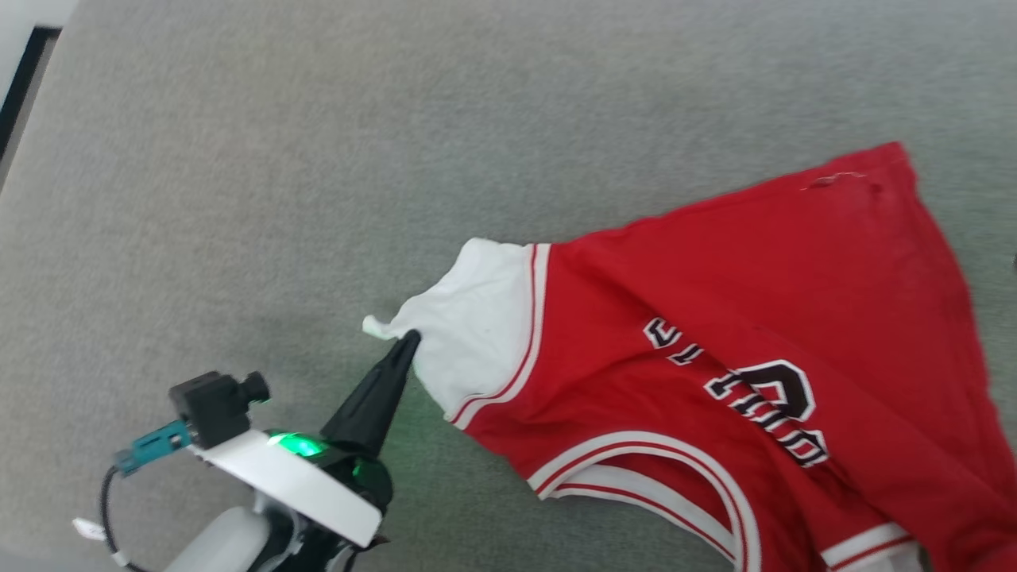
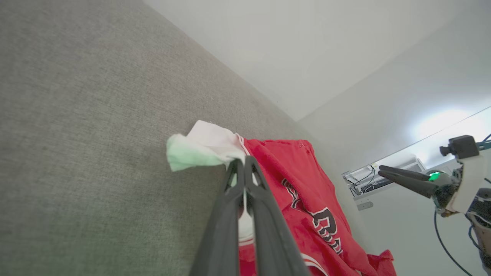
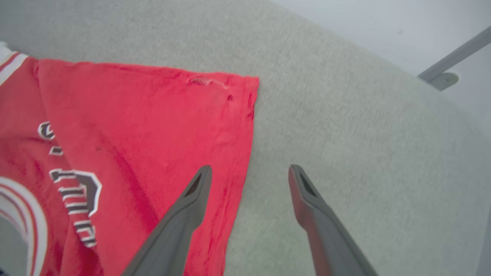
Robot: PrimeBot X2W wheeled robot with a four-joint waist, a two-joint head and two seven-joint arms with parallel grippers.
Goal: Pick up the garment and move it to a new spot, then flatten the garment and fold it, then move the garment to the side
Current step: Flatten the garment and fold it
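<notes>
Head view: the thin red sports jersey (image 1: pixel 715 302) with white panels and black lettering lies spread on grey carpet (image 1: pixel 238 159), at right. The left gripper (image 1: pixel 407 340) pinches its white left corner. The right gripper (image 3: pixel 249 172) hovers, fingers wide apart, over the jersey's red edge.

Bright, even, softly shadowed. Green-tinted on the garment (image 2: pixel 184 157) just past the left gripper (image 2: pixel 241 163); motion-blurred around the right gripper (image 3: pixel 249 172).

1. The red jersey (image 1: pixel 715 270) lies spread and slightly rumpled on the grey surface (image 1: pixel 238 159).
2. Its white shoulder panel (image 1: pixel 477 318), edged with striped trim, is drawn out to a point.
3. Black, white-outlined lettering (image 1: pixel 763 397) faces up.
</notes>
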